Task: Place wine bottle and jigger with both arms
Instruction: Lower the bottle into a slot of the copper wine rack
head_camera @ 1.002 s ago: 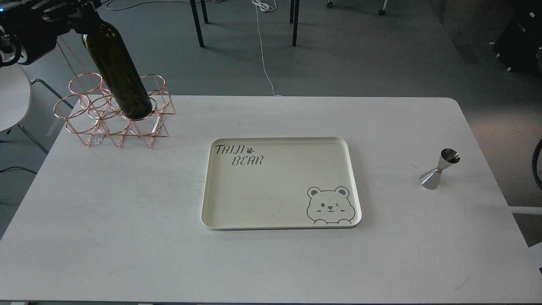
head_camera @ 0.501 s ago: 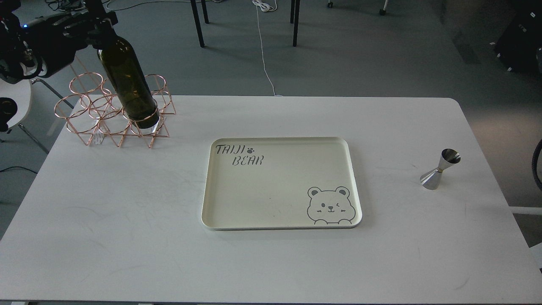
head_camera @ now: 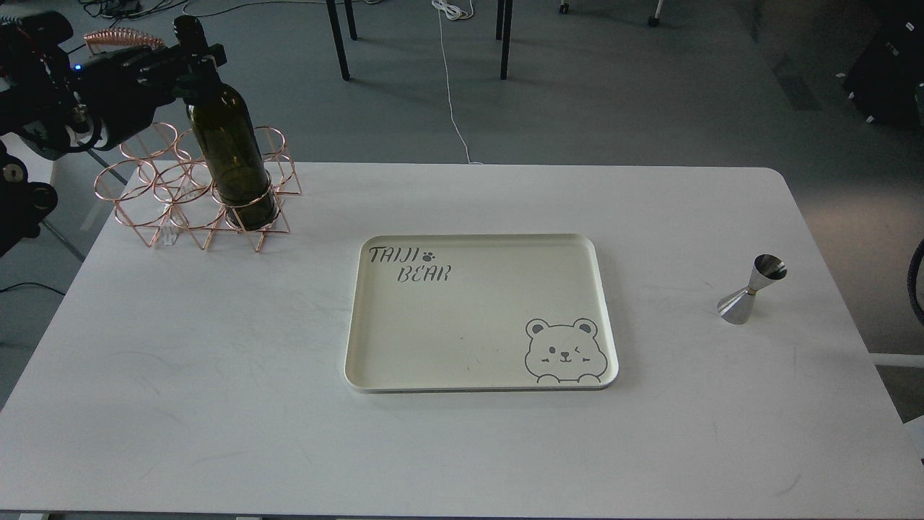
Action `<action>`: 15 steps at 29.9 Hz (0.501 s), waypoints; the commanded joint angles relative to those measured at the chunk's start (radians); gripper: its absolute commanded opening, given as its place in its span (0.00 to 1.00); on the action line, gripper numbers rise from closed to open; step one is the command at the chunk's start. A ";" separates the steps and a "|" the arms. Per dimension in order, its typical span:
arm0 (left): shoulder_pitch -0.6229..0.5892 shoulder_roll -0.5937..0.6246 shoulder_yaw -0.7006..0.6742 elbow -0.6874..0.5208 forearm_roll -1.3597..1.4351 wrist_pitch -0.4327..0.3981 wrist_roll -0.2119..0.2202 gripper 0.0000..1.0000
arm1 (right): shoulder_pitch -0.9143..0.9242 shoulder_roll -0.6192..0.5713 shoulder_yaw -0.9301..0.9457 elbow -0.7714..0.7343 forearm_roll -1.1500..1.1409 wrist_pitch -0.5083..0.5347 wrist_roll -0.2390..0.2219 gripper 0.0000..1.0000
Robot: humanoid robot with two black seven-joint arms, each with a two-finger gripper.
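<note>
Upper left of frame: left claw (head_camera: 193, 61) clamped on wine bottle (head_camera: 229, 148) neck, bottle base inside copper wire rack (head_camera: 191, 191); jigger (head_camera: 751, 289) upright on bench (head_camera: 216, 361), right; right claw unseen.

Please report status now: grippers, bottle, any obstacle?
Left gripper shut on wine bottle neck, base inside copper rack. Right gripper not visible. Jigger untouched.
</note>
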 commanded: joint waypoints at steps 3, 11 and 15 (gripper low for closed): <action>0.006 0.000 0.000 0.001 0.000 0.000 -0.001 0.55 | -0.001 0.001 0.000 0.000 0.000 0.000 0.000 0.78; 0.015 -0.003 0.000 0.001 0.000 0.000 0.001 0.69 | -0.001 0.000 0.000 -0.001 0.000 0.000 0.000 0.78; 0.015 -0.006 0.000 0.001 -0.002 0.000 0.001 0.79 | -0.001 0.001 0.000 0.000 0.000 0.000 0.000 0.78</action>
